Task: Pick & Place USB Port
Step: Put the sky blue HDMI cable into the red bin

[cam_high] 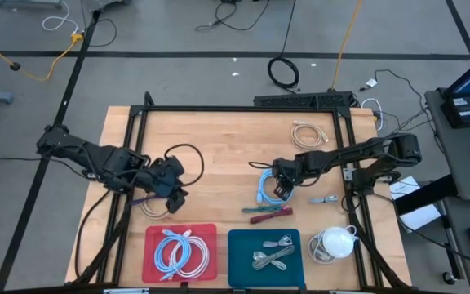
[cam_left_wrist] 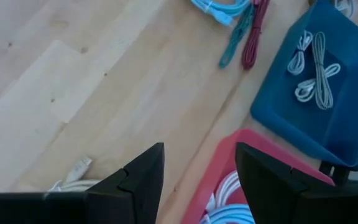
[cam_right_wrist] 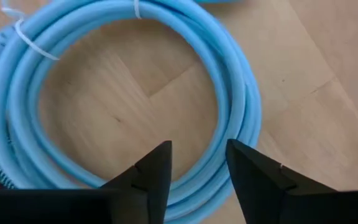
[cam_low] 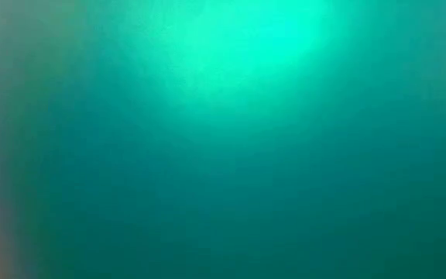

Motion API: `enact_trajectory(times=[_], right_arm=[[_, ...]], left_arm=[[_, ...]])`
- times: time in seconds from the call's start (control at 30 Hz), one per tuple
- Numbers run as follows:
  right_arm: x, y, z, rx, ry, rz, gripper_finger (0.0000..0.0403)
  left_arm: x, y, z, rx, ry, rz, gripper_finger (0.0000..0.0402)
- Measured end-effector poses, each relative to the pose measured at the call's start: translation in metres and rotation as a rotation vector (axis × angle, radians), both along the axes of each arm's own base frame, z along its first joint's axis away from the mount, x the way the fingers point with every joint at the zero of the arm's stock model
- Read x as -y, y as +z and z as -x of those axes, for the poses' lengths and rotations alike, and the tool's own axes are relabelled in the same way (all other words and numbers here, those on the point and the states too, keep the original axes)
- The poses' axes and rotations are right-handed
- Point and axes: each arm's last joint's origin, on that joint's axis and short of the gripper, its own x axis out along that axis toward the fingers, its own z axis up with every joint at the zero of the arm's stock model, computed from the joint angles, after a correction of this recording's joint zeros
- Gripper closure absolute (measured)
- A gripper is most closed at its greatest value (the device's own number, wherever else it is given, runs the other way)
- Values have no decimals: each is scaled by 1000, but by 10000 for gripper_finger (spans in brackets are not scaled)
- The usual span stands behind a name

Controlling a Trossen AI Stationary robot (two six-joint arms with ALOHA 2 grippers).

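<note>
A light blue cable coil, bound with white ties, lies flat on the wooden table near its middle. My right gripper points down over the coil's rim with its fingers open. The coil's strands run under the gap, and I see no touch. My left gripper stands open above the table, by the far corner of the red tray. A white cable end lies on the wood just beside it.
The red tray holds pale blue and white cable coils. The blue tray beside it holds white cables. Teal and maroon cables lie beyond the trays. White cables lie at the right; a black cable loop sticks out from my left wrist.
</note>
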Motion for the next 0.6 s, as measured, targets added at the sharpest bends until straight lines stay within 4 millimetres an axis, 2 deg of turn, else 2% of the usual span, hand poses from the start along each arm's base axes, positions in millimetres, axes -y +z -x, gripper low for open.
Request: enact_trajectory(times=[0.17, 0.27, 0.43, 0.6], right_arm=[[-2, -23, 15, 22, -92, -87, 257], [-3, -34, 24, 24, -150, -126, 295], [-6, -44, 32, 22, -179, -211, 388], [-5, -44, 31, 20, -234, -213, 401]], left_arm=[[3, 1, 2, 13, 11, -15, 202], [4, 1, 2, 22, 23, -28, 202], [4, 1, 2, 23, 15, -37, 202], [3, 1, 2, 26, 12, -52, 202]])
